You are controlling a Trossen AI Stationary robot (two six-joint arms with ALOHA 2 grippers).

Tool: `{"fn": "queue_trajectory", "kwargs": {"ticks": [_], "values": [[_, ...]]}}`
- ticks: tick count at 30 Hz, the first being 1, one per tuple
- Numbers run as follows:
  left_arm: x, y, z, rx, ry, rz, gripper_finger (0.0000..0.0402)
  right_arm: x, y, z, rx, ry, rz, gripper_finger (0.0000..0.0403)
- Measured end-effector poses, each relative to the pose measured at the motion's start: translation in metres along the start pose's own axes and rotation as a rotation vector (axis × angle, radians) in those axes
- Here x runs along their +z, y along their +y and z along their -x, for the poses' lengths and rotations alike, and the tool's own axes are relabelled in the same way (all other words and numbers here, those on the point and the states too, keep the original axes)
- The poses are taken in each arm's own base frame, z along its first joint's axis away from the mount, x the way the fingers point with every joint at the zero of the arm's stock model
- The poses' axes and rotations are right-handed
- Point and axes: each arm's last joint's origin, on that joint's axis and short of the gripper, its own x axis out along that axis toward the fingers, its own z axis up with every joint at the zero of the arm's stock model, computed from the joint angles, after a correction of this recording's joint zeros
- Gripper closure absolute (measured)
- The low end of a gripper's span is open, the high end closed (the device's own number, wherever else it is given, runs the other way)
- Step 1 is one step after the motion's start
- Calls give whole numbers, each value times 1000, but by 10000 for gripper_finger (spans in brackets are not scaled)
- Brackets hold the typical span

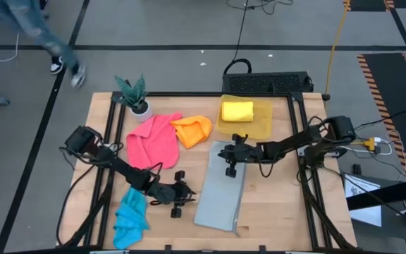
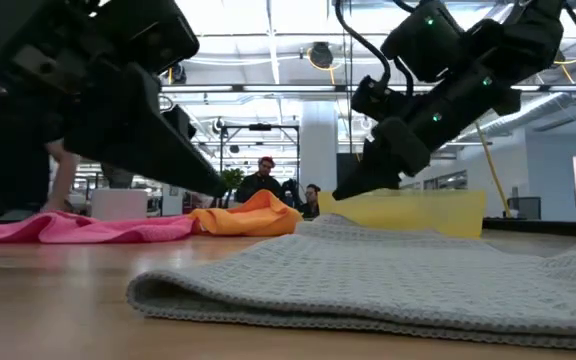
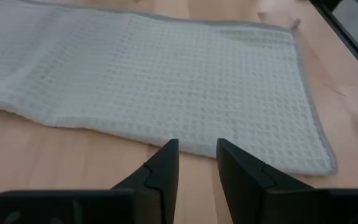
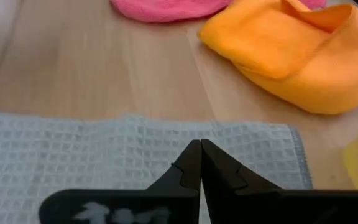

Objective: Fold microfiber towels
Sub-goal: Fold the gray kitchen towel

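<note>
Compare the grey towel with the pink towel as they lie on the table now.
The grey towel lies flat and long, folded over neatly; the pink towel lies spread out, loosely wrinkled. The grey one has a waffle weave, while the pink one looks plain. The right gripper, fingers shut, hovers at the grey towel's far end; no gripper is at the pink one. Both rest on the wooden table.

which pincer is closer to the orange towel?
Right. The right pincer sits over the grey towel's far end, beside the orange towel; the left pincer is just left of the grey towel.
</note>
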Motion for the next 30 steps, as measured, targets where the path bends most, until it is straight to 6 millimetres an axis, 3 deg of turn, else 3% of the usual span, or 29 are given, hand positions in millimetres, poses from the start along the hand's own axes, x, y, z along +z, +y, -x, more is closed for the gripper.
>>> {"fn": "queue_trajectory", "kwargs": {"ticks": [9, 13, 17, 23, 30], "values": [[2, -15, 5, -42, -66, -16, 291, -28, 4, -28, -9, 73, -31, 403], [3, -21, 7, -23, -103, -22, 291, -31, 12, -34, 108, 54, -26, 403], [3, -22, 8, 12, -115, -21, 291, -26, 23, -26, 220, 32, 30, 403], [3, -20, 8, 35, -120, -21, 291, 0, 24, -3, 21, -96, 38, 403], [3, -19, 7, 39, -118, -38, 291, -16, 6, -13, -12, 54, 5, 403]]}}
